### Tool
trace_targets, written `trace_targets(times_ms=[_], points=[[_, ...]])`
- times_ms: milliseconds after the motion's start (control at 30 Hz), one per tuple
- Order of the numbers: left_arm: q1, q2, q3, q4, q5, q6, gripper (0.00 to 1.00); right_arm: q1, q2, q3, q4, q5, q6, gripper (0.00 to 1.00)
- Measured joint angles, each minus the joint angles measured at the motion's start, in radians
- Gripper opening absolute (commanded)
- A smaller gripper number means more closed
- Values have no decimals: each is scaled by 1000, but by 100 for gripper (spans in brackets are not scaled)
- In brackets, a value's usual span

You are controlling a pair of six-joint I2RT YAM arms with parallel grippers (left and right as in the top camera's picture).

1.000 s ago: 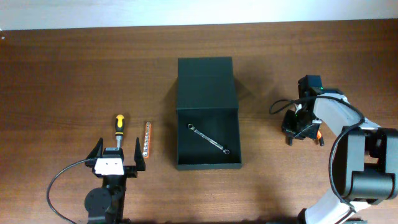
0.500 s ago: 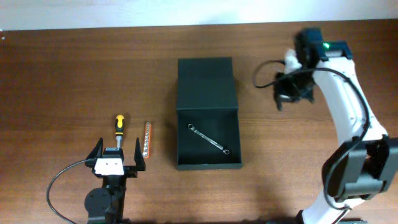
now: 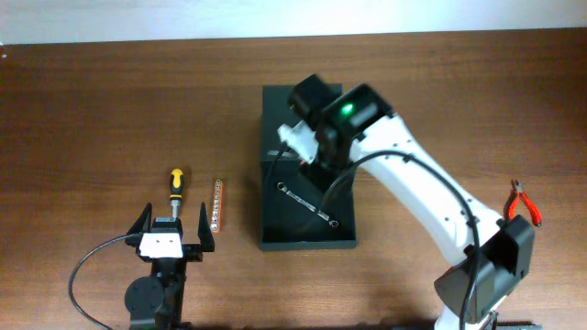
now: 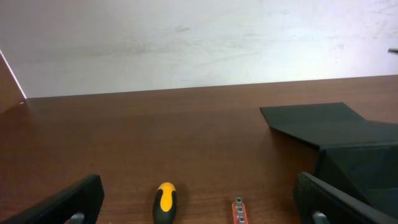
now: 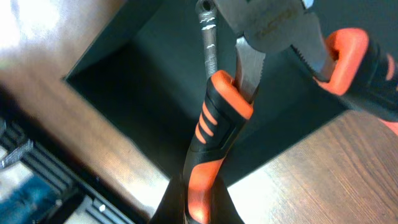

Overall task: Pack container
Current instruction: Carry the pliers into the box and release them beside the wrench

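The right gripper [image 5: 198, 186] was clamped shut on one handle of the orange-and-black steel pliers [image 5: 217, 106]. It hung over the open dark green-black square container [image 3: 275, 229] at mid-table, where a slim silver wrench [image 3: 316, 209] lay inside. The left gripper [image 3: 174, 220] stood wide open and empty. A yellow-and-black-handled screwdriver [image 3: 175, 181] lay just ahead of it, with an orange bit strip [image 3: 216, 203] beside that.

The pliers [image 5: 219, 115] (orange handles) hang over the container [image 5: 137, 106].
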Motion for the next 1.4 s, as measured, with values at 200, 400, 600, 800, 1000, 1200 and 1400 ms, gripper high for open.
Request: trace_targets(times_ms=[200,400,600,800,1000,1200,1400], points=[[0,0,0,0,0,0,99,76,0,-52,40,11,-5,4],[0,0,0,0,0,0,99,84,0,-175,126,11,15,4],[0,0,0,0,0,0,99,84,0,-288,249,11,49,4],[0,0,0,0,0,0,99,84,0,-382,347,10,136,4],[0,0,0,0,0,0,99,84,0,-430,393,10,212,4],[0,0,0,0,0,0,99,84,0,-433,409,8,254,4],[0,0,0,0,0,0,99,84,0,-433,428,7,275,4]])
